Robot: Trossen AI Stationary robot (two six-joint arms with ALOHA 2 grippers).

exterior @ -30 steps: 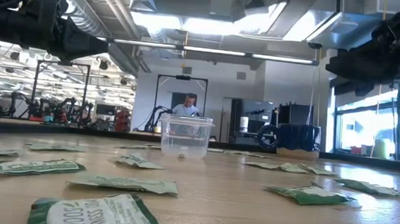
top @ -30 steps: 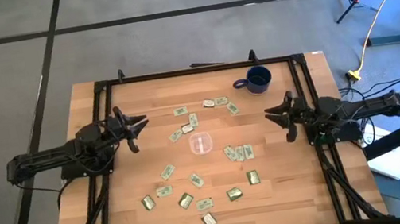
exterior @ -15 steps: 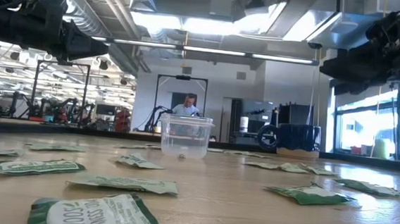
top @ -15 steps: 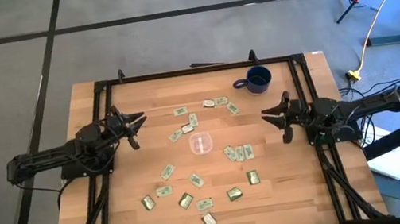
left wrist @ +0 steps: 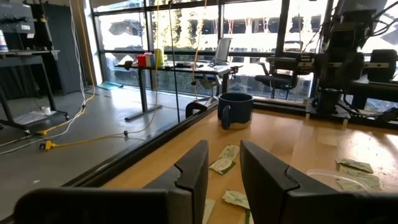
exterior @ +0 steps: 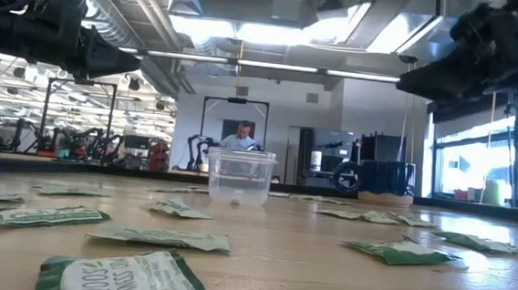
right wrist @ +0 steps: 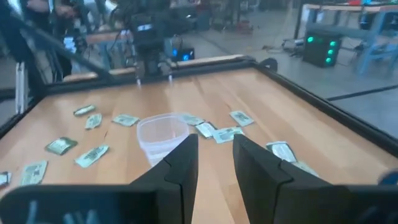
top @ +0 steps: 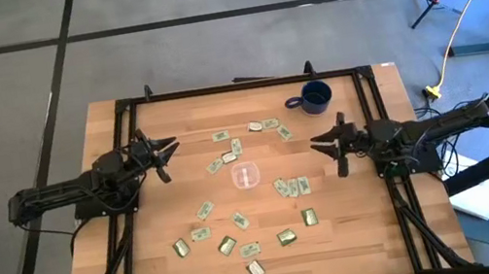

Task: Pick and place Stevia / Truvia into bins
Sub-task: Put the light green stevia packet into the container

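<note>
- Right end effector (top: 328, 146) hovers right of the clear cup (top: 247, 176), fingers apart, empty; left end effector (top: 167, 155) likewise parted.
- Nearest sachet (exterior: 131, 280) lies flat, print partly readable, "SWEET".
- Sachets (top: 292, 186) point every way across the desk (top: 357, 227).

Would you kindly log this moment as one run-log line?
left gripper: open, empty, left side | right gripper: open, empty, right of cup | sachets: scattered on table | cup: empty

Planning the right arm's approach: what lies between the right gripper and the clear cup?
In the high view, bare wood lies between the right gripper and the clear cup; sachets lie just beside that line.
</note>
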